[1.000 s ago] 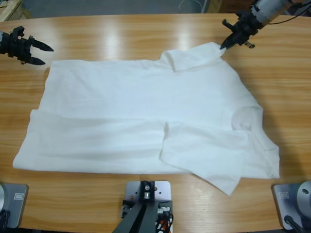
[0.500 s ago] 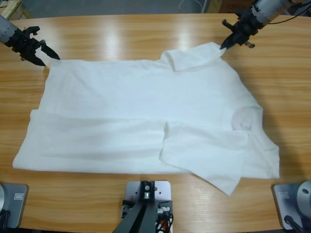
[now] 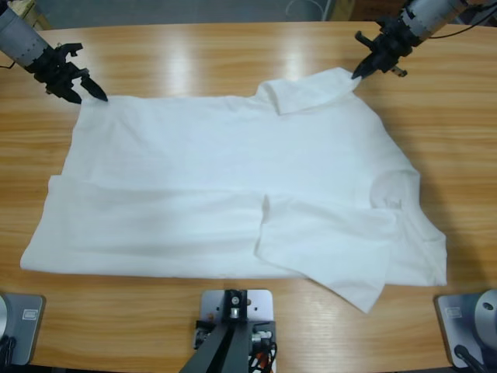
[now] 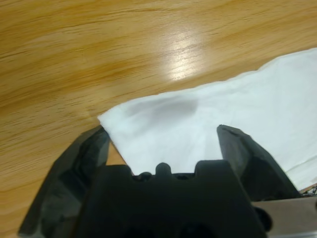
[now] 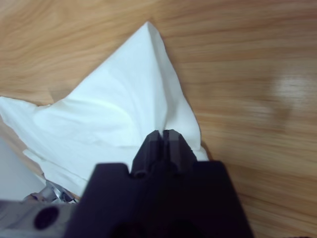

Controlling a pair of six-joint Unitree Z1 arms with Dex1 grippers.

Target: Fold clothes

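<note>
L claw released, at shirt corner | R claw clenched on sleeve

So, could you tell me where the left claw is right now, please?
In the high view the left claw is at the table's upper left, open at the far-left corner of the white shirt; the left wrist view shows that corner lying between its jaws.

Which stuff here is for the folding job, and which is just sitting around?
For the job:
- the white shirt, partly folded
- the left hand, open at a shirt corner
- the right hand, pinching another corner

Just there:
- the wooden table; nothing else lies loose on it
</note>
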